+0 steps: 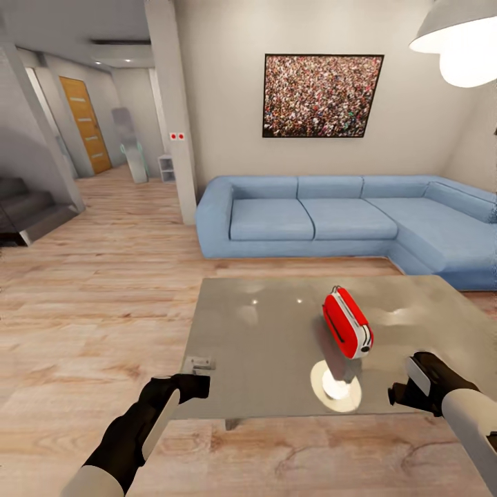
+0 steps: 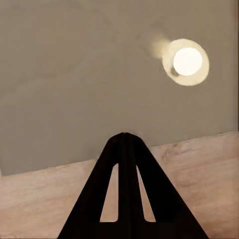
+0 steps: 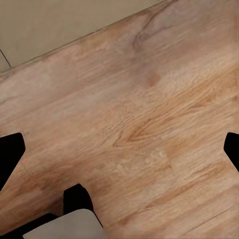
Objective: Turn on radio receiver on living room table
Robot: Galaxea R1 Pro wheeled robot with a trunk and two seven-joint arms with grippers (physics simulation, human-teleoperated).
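Observation:
The radio receiver (image 1: 347, 323), a small red and white rounded box with a thin wire handle, stands on the glossy grey table (image 1: 262, 345) right of its middle. My left gripper (image 1: 199, 384) hovers at the table's near-left corner, well left of the radio. Its fingers (image 2: 124, 149) are pressed together, shut on nothing, above the table edge (image 2: 74, 74). My right gripper (image 1: 408, 384) hangs at the near-right edge, short of the radio. Its fingertips (image 3: 10, 149) are spread wide over the wood floor, and the table's near edge lies beyond them.
A blue L-shaped sofa (image 1: 310, 217) runs behind and right of the table under a framed crowd picture (image 1: 322, 95). A white pendant lamp (image 1: 462, 41) hangs at top right, mirrored in the tabletop (image 1: 336, 386). Pillar (image 1: 176, 110) and stairs (image 1: 27, 207) stand left.

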